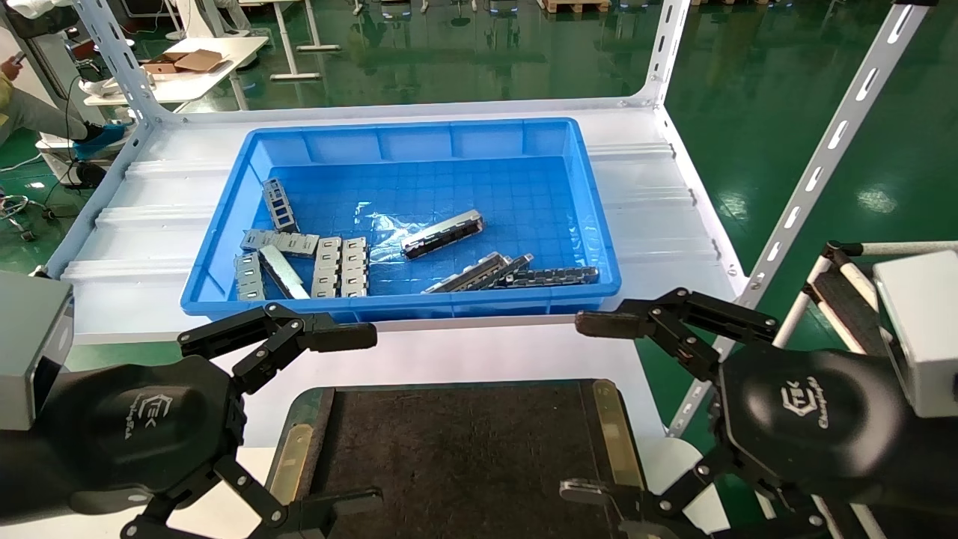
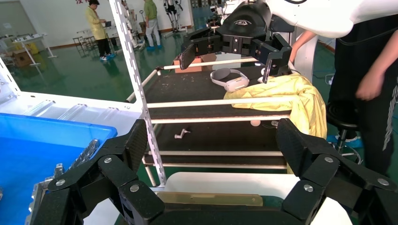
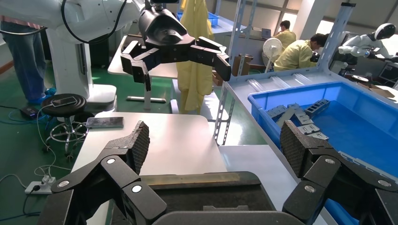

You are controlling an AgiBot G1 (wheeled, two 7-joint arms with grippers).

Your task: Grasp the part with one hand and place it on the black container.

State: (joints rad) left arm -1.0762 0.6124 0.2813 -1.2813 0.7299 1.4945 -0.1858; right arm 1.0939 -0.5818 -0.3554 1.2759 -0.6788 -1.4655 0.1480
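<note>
Nothing grasped yet, and nothing delivered: task judged at its very start

Lying in the middle of the head view, inside the deep blue plastic bin point(image 1: 224, 224) on the white desk point(image 1: 658, 217): the part, a slim silver-grey metal bar with a row of small windows and a darker side point(image 1: 441, 233), tilted, alone on the bin floor, well apart from either end effector. More bars of the same kind heaped at lower right of the bin floor point(image 1: 516, 273); shorter flat grey plates point(image 1: 299, 262) clustered at lower left of it

At bottom centre of the head view, nearer than the bin: the black container, a large flat rectangular tray with dark felt-like surface and brass-coloured strips on two edges point(image 1: 464, 449), bare, with no part on it

Left black jointed-link end effector point(image 1: 352, 415) at lower left of the head view, released, fingers spread wide, empty, hovering over the left edge of the tray. Right black jointed-link end effector point(image 1: 587, 408) at lower right, likewise released and empty, over the right brass strip. Same spread, empty fingers in both wrist views

Still to do, by judgement: reach into the bin with one end effector, close on the bar, lift clear of the blue wall, carry back, set down on the felt
</note>
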